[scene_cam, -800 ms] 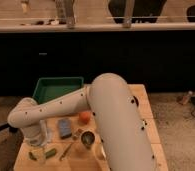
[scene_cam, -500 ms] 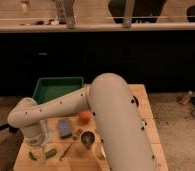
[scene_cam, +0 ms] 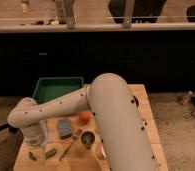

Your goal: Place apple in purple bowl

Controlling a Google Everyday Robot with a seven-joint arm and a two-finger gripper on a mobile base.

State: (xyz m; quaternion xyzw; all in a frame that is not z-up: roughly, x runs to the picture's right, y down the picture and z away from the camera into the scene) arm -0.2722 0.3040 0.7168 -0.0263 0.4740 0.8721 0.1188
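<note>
A: Anything shifted?
B: No. The bulky white robot arm hangs as before over the pale wooden desk. Its gripper, spread and empty, is by the front-left corner.
A: The small orange-red apple?
B: Mid-desk, untouched, so no grasp yet. I can't see the purple bowl.

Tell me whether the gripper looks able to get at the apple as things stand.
Probably yes. The gripper hangs open at the table's front left; the apple sits uncovered to its right, with only a low blue object lying between them.
</note>
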